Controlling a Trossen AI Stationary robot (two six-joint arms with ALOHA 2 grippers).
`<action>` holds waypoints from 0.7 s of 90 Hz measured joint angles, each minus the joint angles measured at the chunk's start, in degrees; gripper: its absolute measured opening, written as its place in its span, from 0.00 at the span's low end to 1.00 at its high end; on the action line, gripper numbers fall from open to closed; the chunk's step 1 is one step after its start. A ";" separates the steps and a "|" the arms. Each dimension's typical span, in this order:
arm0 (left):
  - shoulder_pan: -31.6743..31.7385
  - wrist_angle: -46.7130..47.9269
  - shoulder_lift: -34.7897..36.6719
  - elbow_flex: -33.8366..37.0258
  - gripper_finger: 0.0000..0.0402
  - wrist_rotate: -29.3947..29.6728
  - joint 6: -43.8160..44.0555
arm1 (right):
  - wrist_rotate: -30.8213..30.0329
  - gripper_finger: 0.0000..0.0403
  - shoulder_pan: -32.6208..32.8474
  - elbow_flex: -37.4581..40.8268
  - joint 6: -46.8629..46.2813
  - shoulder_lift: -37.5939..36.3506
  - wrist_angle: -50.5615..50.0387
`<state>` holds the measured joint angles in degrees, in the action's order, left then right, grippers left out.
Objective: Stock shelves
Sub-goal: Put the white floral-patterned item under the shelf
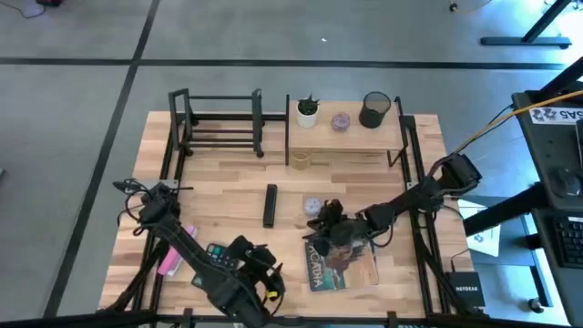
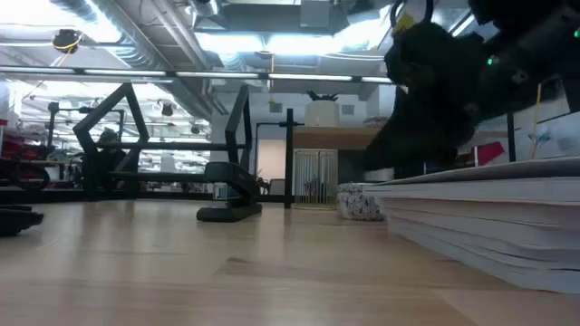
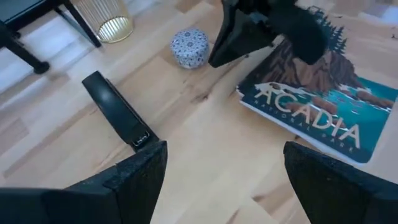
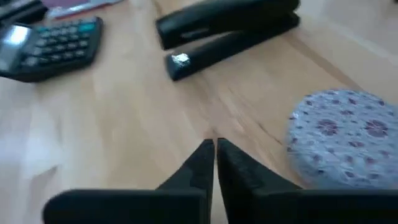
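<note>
The shelves stand along the far edge: a black metal-bar rack [image 1: 219,123] on the left, and a light wood shelf [image 1: 346,137] on the right carrying a small potted plant [image 1: 308,111], a patterned tin [image 1: 341,120] and a black cup [image 1: 373,109]. A black stapler [image 1: 270,205], a second patterned tin [image 4: 342,134] and an Acadia book [image 3: 317,106] lie mid-table. My right gripper [image 4: 216,152] is shut and empty, its tips low over the wood between this tin and the book's far edge. My left gripper [image 3: 224,168] hangs open near the front edge.
A gold wire basket [image 1: 301,159] stands under the wood shelf. A calculator [image 1: 219,258] and a pink item [image 1: 169,264] lie at the near left beside my left arm. Bare wood [image 1: 228,196] lies left of the stapler.
</note>
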<state>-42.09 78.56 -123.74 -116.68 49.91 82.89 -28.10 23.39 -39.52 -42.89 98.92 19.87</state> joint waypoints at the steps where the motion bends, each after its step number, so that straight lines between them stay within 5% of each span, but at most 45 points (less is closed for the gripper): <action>1: -0.05 0.00 0.00 0.00 0.75 0.01 0.07 | 0.27 0.02 -0.07 -0.01 -0.01 0.20 0.19; 27: -0.21 0.04 0.00 0.00 0.75 0.26 0.18 | -1.94 0.00 -1.55 -0.05 -1.07 5.21 2.99; 63: -0.19 0.07 0.00 0.00 0.75 0.28 -0.81 | -8.35 0.00 -8.18 -0.07 -6.75 5.30 -7.67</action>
<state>-42.28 78.63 -123.74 -116.68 50.19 82.08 -36.45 15.21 -39.59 -49.64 104.22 12.19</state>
